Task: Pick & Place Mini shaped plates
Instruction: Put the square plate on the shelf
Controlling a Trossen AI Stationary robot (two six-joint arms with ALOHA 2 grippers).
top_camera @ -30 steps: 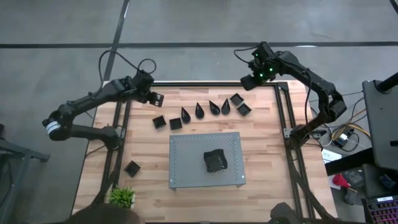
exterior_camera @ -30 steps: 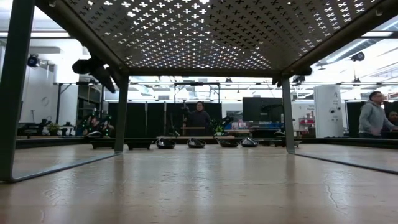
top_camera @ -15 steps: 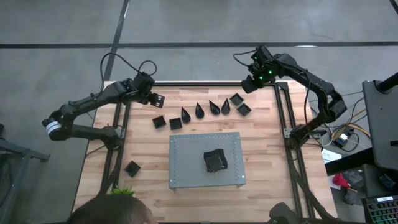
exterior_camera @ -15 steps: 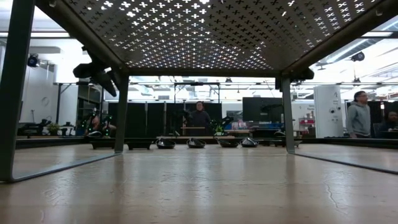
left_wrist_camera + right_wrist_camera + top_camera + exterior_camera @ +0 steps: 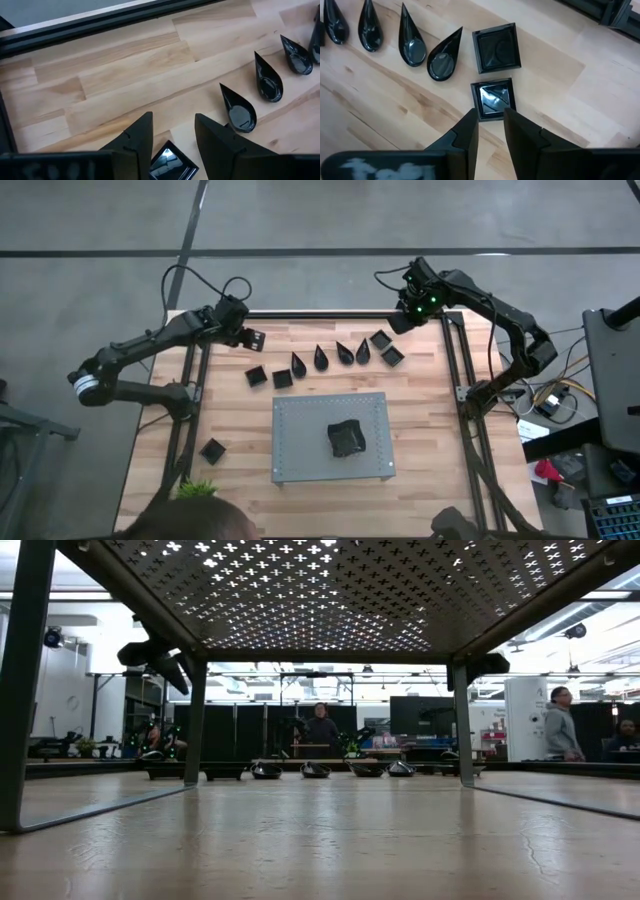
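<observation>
Small black plates lie in a row along the table's far half: square ones (image 5: 256, 376) (image 5: 283, 379), several teardrops (image 5: 321, 358), and two more squares (image 5: 380, 338) (image 5: 393, 356). One square (image 5: 213, 450) sits alone near the left edge. A dark heap of plates (image 5: 347, 438) rests on the grey board. My left gripper (image 5: 251, 338) (image 5: 173, 117) hovers open above the row's left end, over a square plate (image 5: 170, 160). My right gripper (image 5: 400, 320) (image 5: 490, 112) hovers open over the right-hand squares (image 5: 493, 100) (image 5: 496, 46). Both hang well above the table in the low view.
The grey perforated board (image 5: 300, 415) stands on legs in the table's middle. A green plant (image 5: 197, 491) sits at the near left corner, partly behind a person's head (image 5: 190, 520). Black frame rails (image 5: 452, 360) run along the table's sides. People stand in the room beyond (image 5: 558, 725).
My right gripper has sunk a little and edged toward the two right-hand square plates, still open. A person's head has come in at the near edge beside the plant. A person in the room behind has walked across.
</observation>
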